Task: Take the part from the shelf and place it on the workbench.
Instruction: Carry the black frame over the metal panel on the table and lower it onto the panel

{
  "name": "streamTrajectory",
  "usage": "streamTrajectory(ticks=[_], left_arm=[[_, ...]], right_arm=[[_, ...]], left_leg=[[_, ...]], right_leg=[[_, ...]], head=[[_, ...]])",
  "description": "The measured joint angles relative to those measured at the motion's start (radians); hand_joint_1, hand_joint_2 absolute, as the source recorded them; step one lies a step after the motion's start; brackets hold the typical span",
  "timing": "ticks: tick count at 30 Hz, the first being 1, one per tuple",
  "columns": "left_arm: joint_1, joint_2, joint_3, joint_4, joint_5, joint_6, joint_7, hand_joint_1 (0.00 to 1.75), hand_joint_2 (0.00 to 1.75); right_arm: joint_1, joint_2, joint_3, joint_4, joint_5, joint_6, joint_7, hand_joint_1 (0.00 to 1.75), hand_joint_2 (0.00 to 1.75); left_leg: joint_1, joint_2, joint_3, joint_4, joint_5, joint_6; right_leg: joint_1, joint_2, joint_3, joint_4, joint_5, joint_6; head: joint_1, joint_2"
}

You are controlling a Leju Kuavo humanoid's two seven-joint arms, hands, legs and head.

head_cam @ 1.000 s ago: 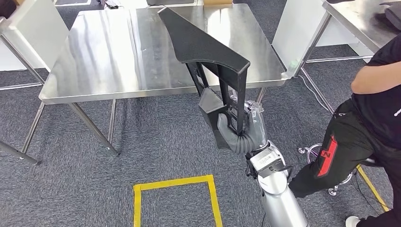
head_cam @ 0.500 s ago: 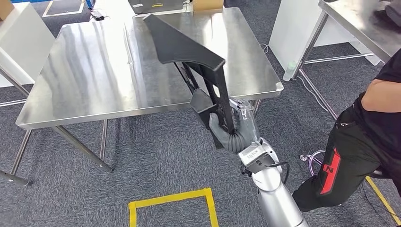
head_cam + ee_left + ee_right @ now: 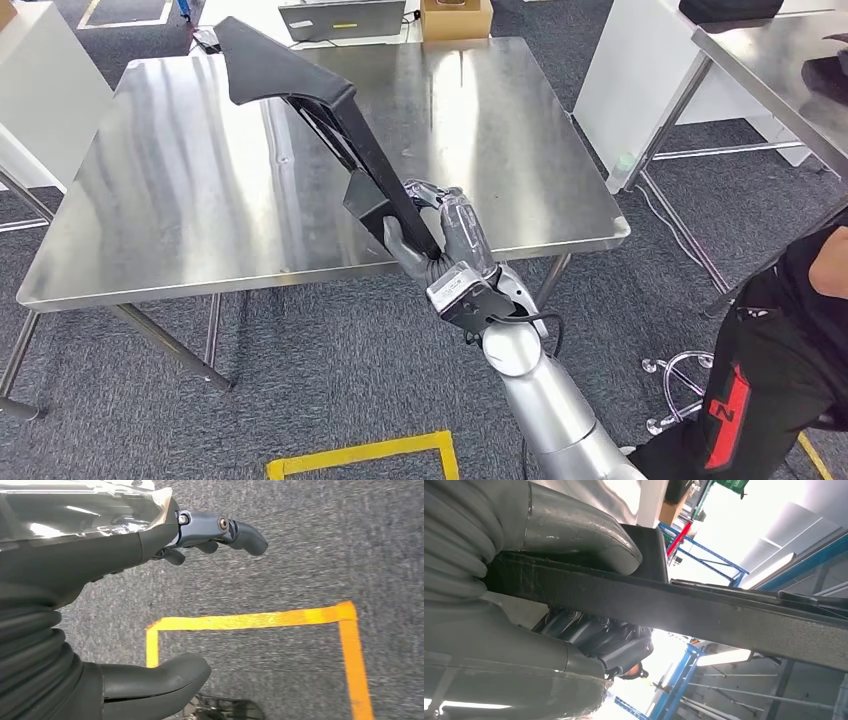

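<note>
My right hand (image 3: 440, 235) grips the lower end of a long black plastic part (image 3: 300, 95), over the near edge of the steel workbench (image 3: 180, 200). The part slants up and to the left above the tabletop, its broad flat end near the far left corner. In the right wrist view the thumb and fingers of that hand (image 3: 589, 605) wrap around the part's black bar (image 3: 724, 617). My left hand (image 3: 150, 600) hangs over the carpet with its fingers apart and nothing in it.
A yellow tape square (image 3: 360, 460) marks the carpet in front of the workbench. A person in black trousers (image 3: 770, 370) stands at the right. A second steel table (image 3: 770, 60) is at the far right; a laptop (image 3: 340, 18) and cardboard box (image 3: 455, 18) lie beyond the workbench.
The camera has come closer to the workbench. My right arm has swung the part further leftward over the tabletop.
</note>
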Motion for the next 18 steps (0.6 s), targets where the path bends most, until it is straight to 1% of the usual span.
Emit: streamTrajectory(ticks=[1,2,3,4,5,6,7,8,9,10,11,12,13,14,15,17,18], left_arm=[[-0.001,-0.001,-0.001,0.0,-0.003,0.0,0.001,0.0,1.75],[-0.003,-0.002,-0.001,0.0,-0.004,0.0,0.002,0.0,1.75],[-0.005,-0.004,-0.002,0.001,-0.005,0.0,0.003,0.0,1.75],[-0.007,-0.004,-0.002,0.001,-0.005,0.0,0.004,0.0,1.75],[-0.009,-0.005,-0.002,0.001,-0.006,0.0,0.005,0.0,1.75],[-0.011,-0.005,-0.002,0.001,-0.006,0.0,0.005,0.0,1.75],[-0.013,-0.005,-0.002,0.001,-0.006,0.0,0.006,0.0,1.75],[-0.016,-0.005,-0.002,0.001,-0.006,0.0,0.006,0.0,1.75],[-0.018,-0.005,-0.002,0.001,-0.006,0.0,0.006,0.0,1.75],[-0.02,-0.006,-0.002,0.001,-0.007,0.0,0.006,0.0,1.75],[-0.02,-0.006,-0.003,0.001,-0.007,0.0,0.006,0.0,1.75],[-0.02,-0.006,-0.003,0.001,-0.009,0.0,0.006,0.0,1.75],[-0.019,-0.006,-0.003,0.001,-0.01,-0.001,0.006,0.0,1.75],[-0.019,-0.006,-0.003,0.001,-0.013,-0.001,0.006,0.0,1.75],[-0.019,-0.005,-0.004,0.001,-0.016,-0.001,0.008,0.0,1.75],[-0.02,-0.006,-0.008,0.001,-0.022,-0.002,0.014,0.0,1.75],[-0.022,-0.007,-0.01,0.002,-0.024,-0.002,0.018,0.0,1.75]], right_arm=[[0.0,-0.001,0.0,0.004,0.003,-0.004,0.0,1.75,1.75],[0.0,-0.002,0.0,0.007,0.004,-0.007,0.0,1.75,1.75],[0.0,-0.003,0.0,0.01,0.005,-0.01,0.0,1.75,1.75],[0.0,-0.003,0.0,0.012,0.006,-0.011,0.001,1.75,1.75],[-0.002,-0.003,0.0,0.013,0.006,-0.012,0.001,1.75,1.75],[-0.003,-0.002,0.0,0.014,0.007,-0.013,0.001,1.75,1.75],[-0.004,-0.001,0.0,0.015,0.007,-0.013,0.001,1.75,1.75],[-0.006,0.0,0.0,0.016,0.008,-0.014,0.0,1.75,1.75],[-0.007,0.0,0.0,0.016,0.008,-0.015,0.0,1.75,1.75],[-0.008,0.0,0.001,0.017,0.009,-0.016,0.0,1.75,1.75],[-0.009,0.001,0.001,0.018,0.01,-0.016,0.0,1.75,1.75],[-0.008,0.0,0.002,0.019,0.011,-0.017,0.0,1.75,1.75],[-0.007,0.0,0.002,0.02,0.013,-0.019,0.0,1.75,1.75],[-0.005,0.0,0.002,0.021,0.016,-0.022,0.0,1.75,1.75],[-0.004,0.0,0.002,0.022,0.02,-0.025,0.0,1.75,1.75],[-0.002,0.0,0.002,0.022,0.028,-0.032,-0.001,1.75,1.75],[-0.003,0.0,0.002,0.023,0.031,-0.035,-0.002,1.75,1.75]], left_leg=[[0.0,-0.002,0.015,0.0,-0.014,-0.003],[-0.002,-0.003,0.029,0.0,-0.03,-0.006],[-0.003,-0.004,0.04,-0.001,-0.046,-0.01],[-0.005,-0.004,0.053,-0.001,-0.056,-0.016],[-0.006,-0.003,0.066,0.0,-0.062,-0.022],[-0.006,0.0,0.075,0.004,-0.065,-0.027],[-0.004,0.005,0.079,0.023,-0.063,-0.032],[-0.002,0.011,0.065,0.057,-0.065,-0.037],[0.001,0.016,0.039,0.105,-0.075,-0.043],[0.004,0.02,0.002,0.163,-0.094,-0.05],[0.009,0.023,-0.042,0.214,-0.123,-0.056],[0.013,0.025,-0.081,0.248,-0.153,-0.062],[0.018,0.027,-0.109,0.258,-0.173,-0.066],[0.022,0.029,-0.123,0.236,-0.171,-0.069],[0.025,0.031,-0.124,0.19,-0.142,-0.071],[0.028,0.039,-0.104,0.078,-0.026,-0.072],[0.025,0.043,-0.095,0.043,0.017,-0.067]], right_leg=[[0.0,-0.001,0.005,-0.065,0.054,0.014],[0.0,-0.004,0.01,-0.129,0.118,0.024],[0.002,-0.006,0.019,-0.175,0.171,0.026],[0.004,-0.008,0.027,-0.206,0.206,0.02],[0.004,-0.008,0.039,-0.22,0.218,0.006],[0.001,-0.008,0.056,-0.224,0.223,-0.009],[-0.002,-0.007,0.07,-0.229,0.225,-0.022],[-0.006,-0.008,0.086,-0.232,0.226,-0.035],[-0.008,-0.008,0.1,-0.233,0.222,-0.043],[-0.008,-0.009,0.111,-0.232,0.212,-0.047],[-0.008,-0.008,0.121,-0.232,0.201,-0.049],[-0.009,-0.008,0.132,-0.232,0.19,-0.047],[-0.009,-0.007,0.146,-0.232,0.177,-0.045],[-0.011,-0.006,0.161,-0.232,0.165,-0.042],[-0.012,-0.005,0.178,-0.232,0.152,-0.038],[-0.014,-0.006,0.207,-0.234,0.126,-0.028],[-0.013,-0.006,0.219,-0.236,0.115,-0.021]], head=[[0.001,0.0],[0.0,0.0],[-0.001,0.0],[-0.001,0.0],[-0.002,0.0],[-0.002,0.0],[-0.002,0.0],[-0.003,0.0],[-0.004,0.0],[-0.004,0.0],[-0.004,0.0],[-0.004,0.0],[-0.004,0.0],[-0.004,0.0],[-0.004,0.0],[-0.004,0.0],[-0.005,0.0]])
